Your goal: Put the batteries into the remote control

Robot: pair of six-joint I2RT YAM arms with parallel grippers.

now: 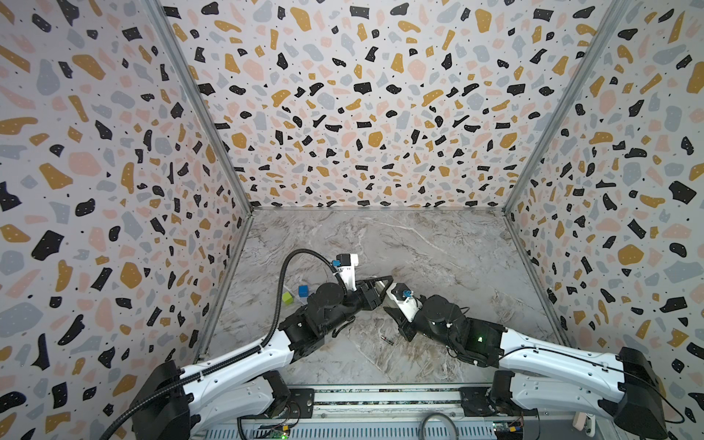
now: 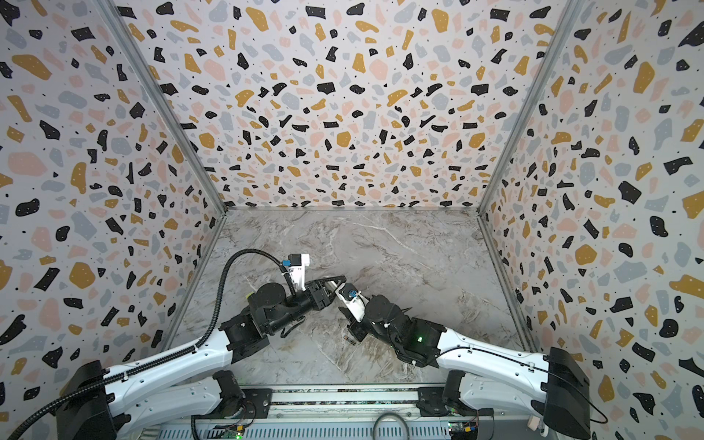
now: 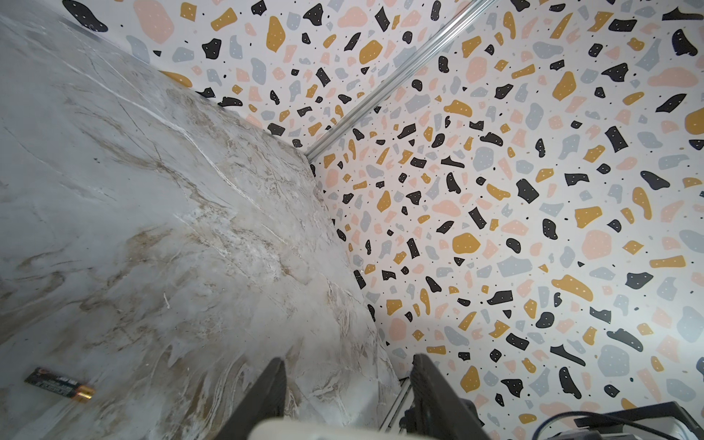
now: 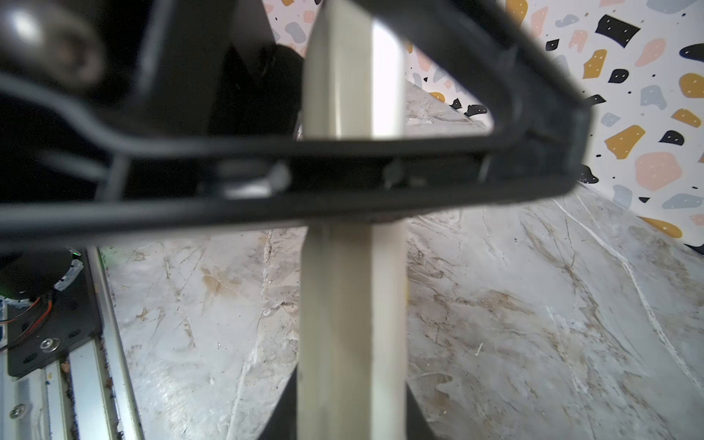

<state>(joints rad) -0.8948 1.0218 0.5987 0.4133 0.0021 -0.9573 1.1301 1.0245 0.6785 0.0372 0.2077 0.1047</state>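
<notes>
While clamped by both arms at once, the slim off-white plastic remote control [image 4: 350, 304]: runs on edge from between the right fingers up through the left fingers, clear of the table. Its battery recess shows in no view.
Right gripper [image 4: 350, 384]: its dark fingers [image 4: 285, 415] press on both sides of the remote's end, with no gap visible.
Left gripper [image 3: 348, 362]: its black fingers [image 3: 272, 392] stand partly apart and grip the remote further along. Only a pale blur of the remote shows at their roots in the left wrist view.
Small black battery with a copper end [image 3: 59, 383]: lies flat on the table, near the right fingers but apart from them, and untouched. A second battery is not visible, and I cannot tell where it is.
Step in hand, as I judge it: a two-handed re-grip of the remote, to turn its recess toward a free hand.
Doing it well: seat the right fingers square and firm before the left fingers ease off. Loosen one side only, and slowly. Do not twist the remote between the two clamps, and leave the recess end uncovered.
Risk: a shallow pinch on smooth plastic may let the remote pivot or drop.
Grey marble-pattern tabletop [image 3: 114, 190]: bare beneath both sets of fingers.
Small blue cube [image 1: 303, 290] and yellow-green cube [image 1: 287, 298]: well to the left of the left fingers, out of the way.
</notes>
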